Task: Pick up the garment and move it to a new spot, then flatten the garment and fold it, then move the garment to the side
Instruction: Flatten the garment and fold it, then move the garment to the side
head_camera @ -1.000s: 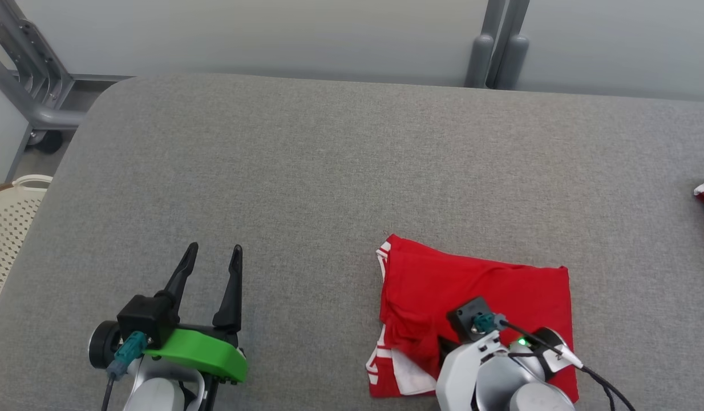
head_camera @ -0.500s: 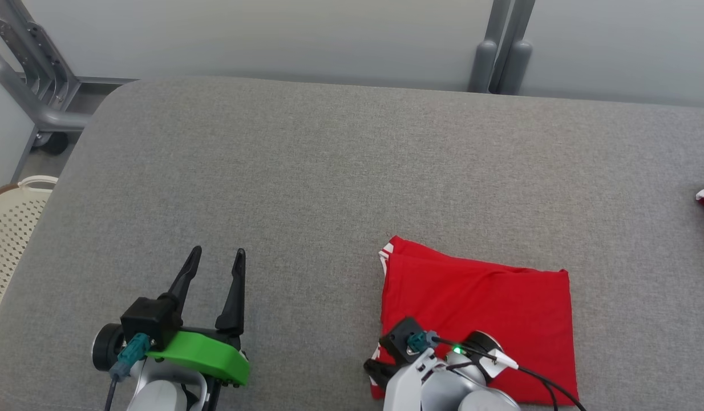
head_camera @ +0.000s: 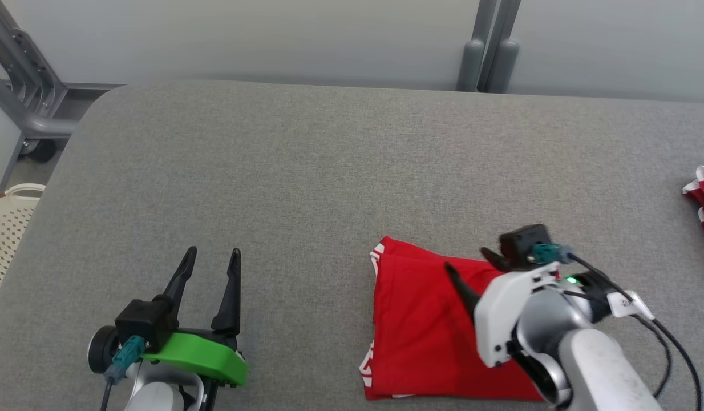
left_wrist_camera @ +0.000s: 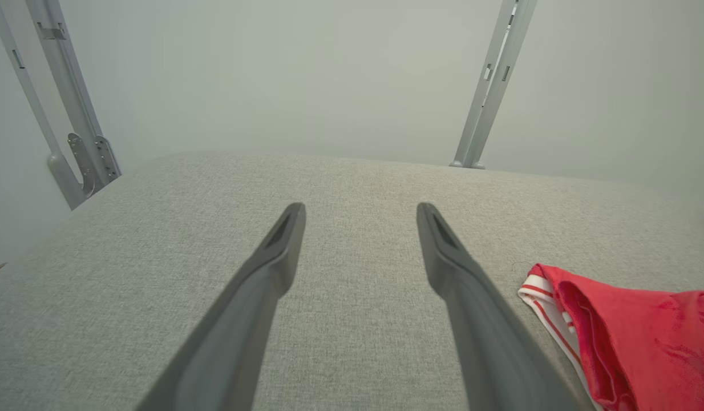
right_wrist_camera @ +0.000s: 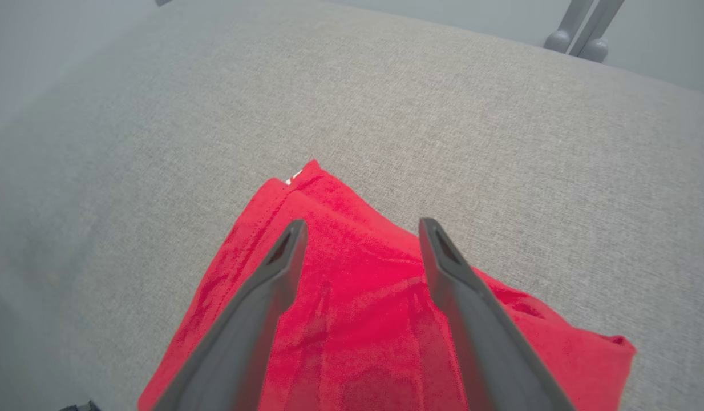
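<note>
Red and folded into a rough rectangle, the garment [head_camera: 426, 325] lies on the grey padded table [head_camera: 306, 171] near its front edge, right of centre. The right gripper [head_camera: 465, 258] hangs over it, fingers spread with nothing between them. The left gripper [head_camera: 213, 251] — likewise wide open and empty — rests well apart to the left. Folding looks done. Moving the bundle aside calls for a fresh grasp that keeps the layers together.

No writing, brand or number I can read in any view, small white tag [head_camera: 630, 303] behind my right hand [head_camera: 465, 258], too small to make out.
</note>
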`<state>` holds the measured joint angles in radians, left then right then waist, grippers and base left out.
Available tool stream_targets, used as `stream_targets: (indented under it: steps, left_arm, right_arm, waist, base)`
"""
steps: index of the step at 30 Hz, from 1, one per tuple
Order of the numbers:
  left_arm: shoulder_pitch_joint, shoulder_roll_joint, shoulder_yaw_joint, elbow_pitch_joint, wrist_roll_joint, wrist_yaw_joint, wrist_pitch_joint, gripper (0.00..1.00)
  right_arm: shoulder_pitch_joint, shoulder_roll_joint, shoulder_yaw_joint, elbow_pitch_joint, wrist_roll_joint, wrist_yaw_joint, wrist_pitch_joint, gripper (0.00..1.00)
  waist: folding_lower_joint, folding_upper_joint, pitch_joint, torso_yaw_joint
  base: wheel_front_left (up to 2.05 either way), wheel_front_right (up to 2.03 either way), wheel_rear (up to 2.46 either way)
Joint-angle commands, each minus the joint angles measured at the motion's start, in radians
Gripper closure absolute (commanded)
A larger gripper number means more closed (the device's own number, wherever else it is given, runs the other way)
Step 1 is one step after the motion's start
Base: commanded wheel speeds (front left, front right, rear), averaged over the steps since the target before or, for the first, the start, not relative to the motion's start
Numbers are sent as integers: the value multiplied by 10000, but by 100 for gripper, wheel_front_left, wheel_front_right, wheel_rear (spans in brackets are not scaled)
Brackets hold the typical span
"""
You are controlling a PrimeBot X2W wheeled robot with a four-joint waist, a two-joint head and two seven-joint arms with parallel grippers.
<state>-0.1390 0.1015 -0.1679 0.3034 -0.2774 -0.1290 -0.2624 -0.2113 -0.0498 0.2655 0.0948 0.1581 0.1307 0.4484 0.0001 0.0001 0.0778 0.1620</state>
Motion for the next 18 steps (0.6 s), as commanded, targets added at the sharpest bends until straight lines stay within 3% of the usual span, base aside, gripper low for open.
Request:
stream_targets:
  steps: [1,5,9,18]
  left_arm:
    - [51,-28,2,-26,82,-23,-26,0]
    - [3,-3,-35,-59,66,-22,-26,0]
    - [-110,21,15,-88,61,-22,-26,0]
    - [-382,20,-59,-175,120,-23,-26,0]
  right_arm:
    - [562,-22,-769,-705,-358,-2,400,0]
    - [1602,-20,-2165,-2243,-699,-2,1168,0]
    - [2293,-13,-3077,-3001,-634,-2,1582,0]
    - [2138,-15,-3285,-2308,-309,-2,1589,0]
  waist:
    - [-1,-1,13,-74]
    - [-1,-1,106,-213]
    - [-1,-1,247,-372]
    - [-1,-1,525,-500]
  base:
    - [0,0,0]
    - [0,0,0]
    - [0,0,0]
    - [0,0,0]
